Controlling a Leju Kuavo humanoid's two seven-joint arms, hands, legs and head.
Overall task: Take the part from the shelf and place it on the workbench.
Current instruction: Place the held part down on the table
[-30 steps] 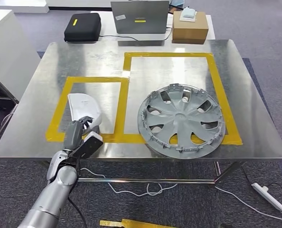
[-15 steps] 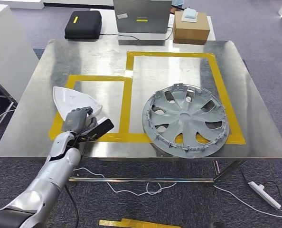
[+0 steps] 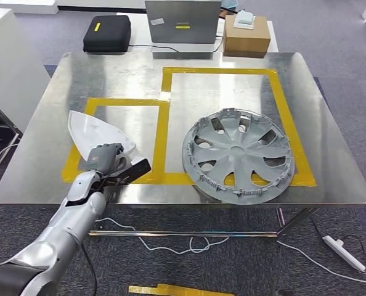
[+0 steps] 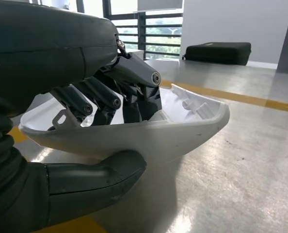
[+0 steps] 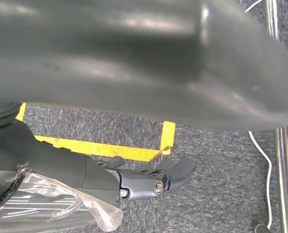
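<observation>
Left hand (image 3: 103,160) grips one white part (image 3: 95,132) (one hubcap (image 3: 237,155) nearby).

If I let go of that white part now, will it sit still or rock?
The white part looks like a thin, rigid plastic shell, probably light. Its underside is curved, so it may rock or tip once the left robot hand lets go. The steel table is smooth and glossy, so the part would likely slide if nudged.
</observation>
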